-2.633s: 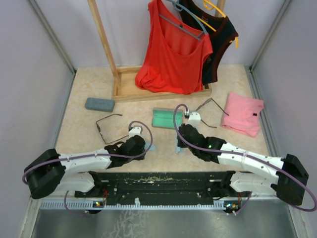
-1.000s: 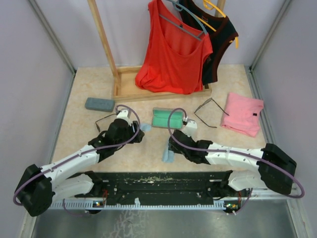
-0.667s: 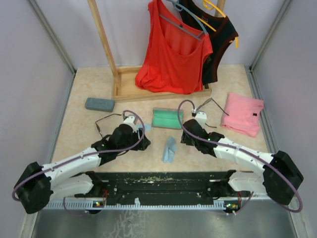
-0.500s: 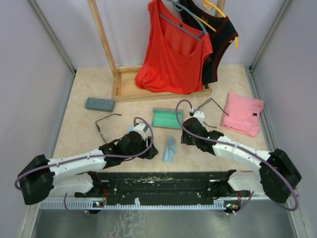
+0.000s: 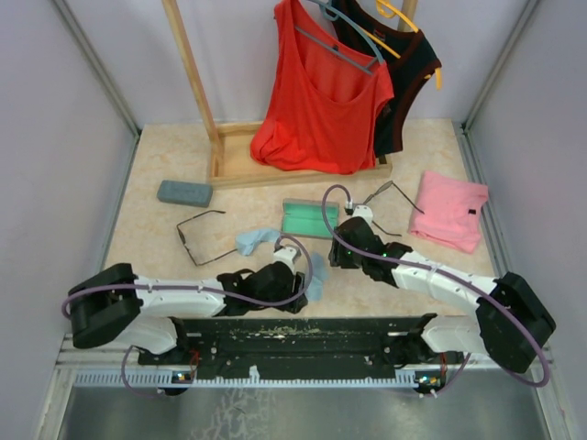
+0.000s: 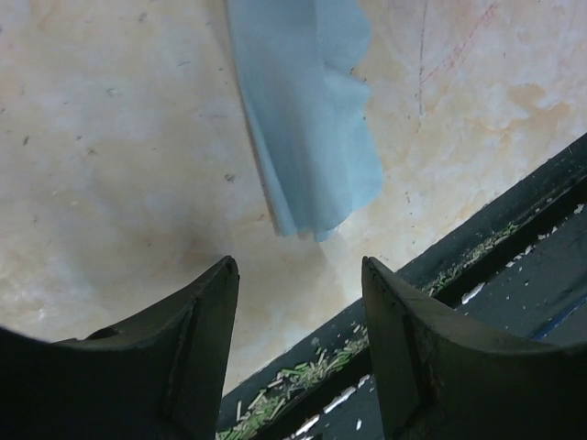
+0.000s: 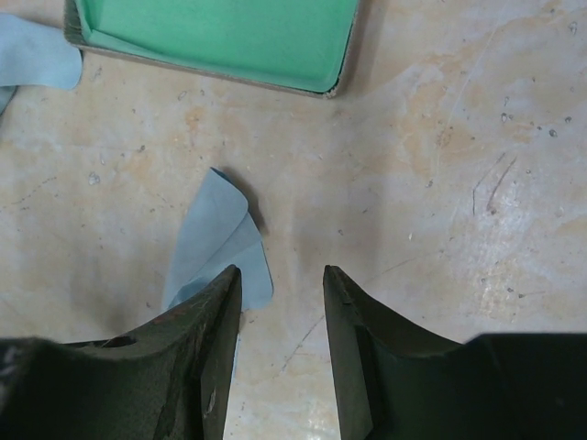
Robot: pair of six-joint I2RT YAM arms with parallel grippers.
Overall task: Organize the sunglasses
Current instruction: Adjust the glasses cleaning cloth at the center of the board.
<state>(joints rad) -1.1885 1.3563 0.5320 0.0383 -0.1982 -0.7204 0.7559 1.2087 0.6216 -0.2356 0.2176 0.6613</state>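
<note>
As the left gripper (image 6: 298, 270) gaped empty just short of the cloth (image 6: 307, 119), it probably needed to straddle the tip squarely; the right gripper (image 7: 280, 275) was part-open, empty.

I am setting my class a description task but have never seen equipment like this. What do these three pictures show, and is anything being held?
Two robot arms are bolted at the near edge of the table. The wide picture looks down from above and behind them. The other two come from a camera on each wrist, looking past its own fingers. The left gripper is open beside a light blue cloth. The right gripper is open near a green-lined open case. Neither holds anything. Also lying there: the left sunglasses, the right sunglasses, a grey case and a second blue cloth.
</note>
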